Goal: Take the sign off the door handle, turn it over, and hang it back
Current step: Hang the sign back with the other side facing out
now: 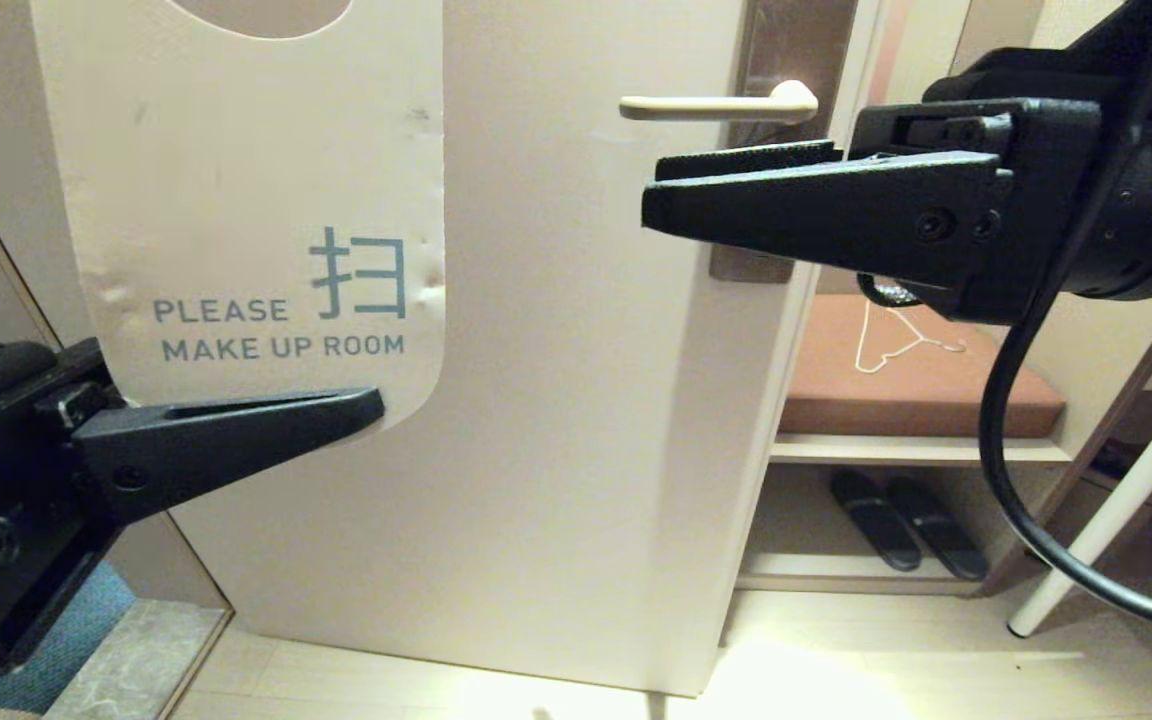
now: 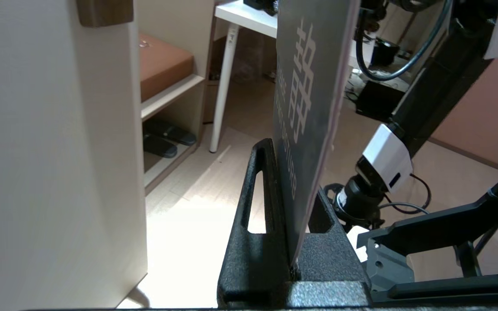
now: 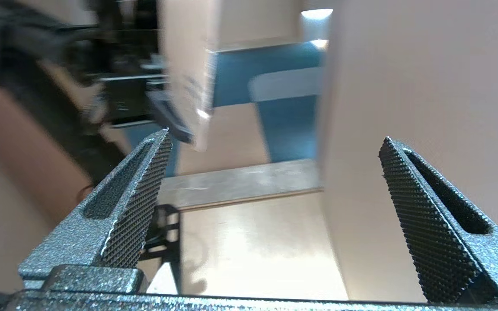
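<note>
The sign (image 1: 246, 200) is held upright at the left, off the handle, its white "PLEASE MAKE UP ROOM" side facing my head camera. My left gripper (image 1: 371, 405) is shut on its bottom edge. In the left wrist view the grey-blue side of the sign (image 2: 309, 99) stands clamped between the fingers (image 2: 262, 185). The beige door handle (image 1: 716, 105) sticks out level from the door, bare. My right gripper (image 1: 651, 195) is open and empty, just below the handle, pointing left. Its two pads (image 3: 145, 190) stand wide apart beside the door face.
The pale door (image 1: 576, 400) fills the middle. To its right is a shelf unit with a brown cushion (image 1: 916, 385), a white wire hanger (image 1: 891, 340) and dark slippers (image 1: 906, 520). A white table leg (image 1: 1126, 490) stands far right.
</note>
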